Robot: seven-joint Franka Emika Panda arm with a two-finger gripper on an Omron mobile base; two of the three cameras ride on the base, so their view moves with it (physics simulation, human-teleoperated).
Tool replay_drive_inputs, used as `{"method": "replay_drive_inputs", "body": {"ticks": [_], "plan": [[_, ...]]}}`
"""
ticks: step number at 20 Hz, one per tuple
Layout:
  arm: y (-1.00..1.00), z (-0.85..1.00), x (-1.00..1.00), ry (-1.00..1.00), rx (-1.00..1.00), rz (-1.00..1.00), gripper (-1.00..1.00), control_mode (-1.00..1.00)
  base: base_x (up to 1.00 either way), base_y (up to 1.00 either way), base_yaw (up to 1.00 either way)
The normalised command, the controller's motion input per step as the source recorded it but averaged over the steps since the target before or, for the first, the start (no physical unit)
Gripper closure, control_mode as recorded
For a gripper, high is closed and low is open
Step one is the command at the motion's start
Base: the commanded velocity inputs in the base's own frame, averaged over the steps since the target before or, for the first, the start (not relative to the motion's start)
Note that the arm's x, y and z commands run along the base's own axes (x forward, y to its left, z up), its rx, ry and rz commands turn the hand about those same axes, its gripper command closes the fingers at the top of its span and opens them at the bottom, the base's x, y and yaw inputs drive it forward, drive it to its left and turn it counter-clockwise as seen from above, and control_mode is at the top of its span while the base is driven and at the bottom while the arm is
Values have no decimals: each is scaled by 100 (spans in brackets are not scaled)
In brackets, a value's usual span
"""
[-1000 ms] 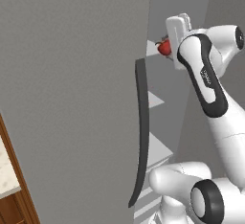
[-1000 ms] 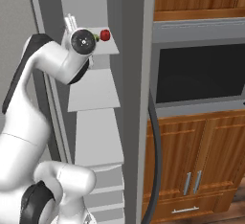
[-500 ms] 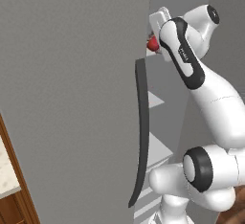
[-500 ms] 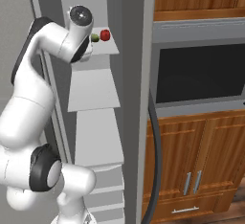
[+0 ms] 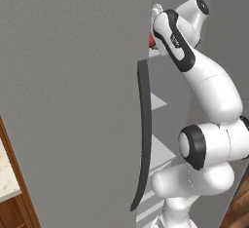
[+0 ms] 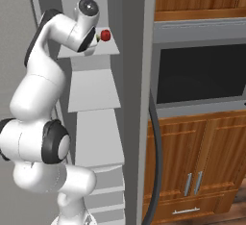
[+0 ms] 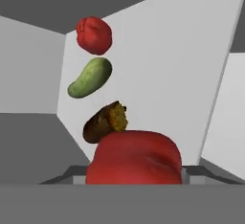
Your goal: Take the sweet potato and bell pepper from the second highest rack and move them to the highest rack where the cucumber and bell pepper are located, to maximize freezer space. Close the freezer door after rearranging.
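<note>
My gripper (image 7: 134, 176) is shut on a red bell pepper (image 7: 135, 157) that bulks large at the bottom of the hand view and hides the fingertips. Beyond it on the pale grey highest rack (image 6: 88, 51) lie the brown-orange sweet potato (image 7: 105, 121), the green cucumber (image 7: 90, 77) and a second red bell pepper (image 7: 94, 35), in a row away from the hand. In the right base view the hand (image 6: 92, 39) is at that rack with the second red pepper (image 6: 105, 35) lying beyond it. The freezer door (image 5: 73, 100) stands open, and its edge hides part of the hand (image 5: 156, 17).
The door's long dark handle (image 5: 144, 134) hangs close to my arm. Below the top rack are more pale shelves (image 6: 93, 92). A wall oven (image 6: 199, 72) and wood cabinets (image 6: 197, 161) stand to the right, past a grey door edge (image 6: 138, 99).
The arm has swung up and in toward the top rack. In the left base view the hand slid left, partly behind the door edge. The pepper stayed at the gripper.
</note>
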Motion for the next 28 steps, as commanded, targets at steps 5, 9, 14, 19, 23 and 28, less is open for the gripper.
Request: {"method": "replay_drive_inputs", "body": {"ticks": [5,9,14,19,23,28], "plan": [[5,-18,49,2,0,0,100,-100,0,0,0],[10,-19,48,4,0,0,100,-100,0,0,0],[14,-20,50,5,0,0,100,-100,0,0,0],[19,-19,55,5,0,0,100,-100,0,0,0],[30,-27,49,8,-2,0,100,-100,0,0,0],[27,-43,25,3,-5,0,100,-100,0,0,0]]}}
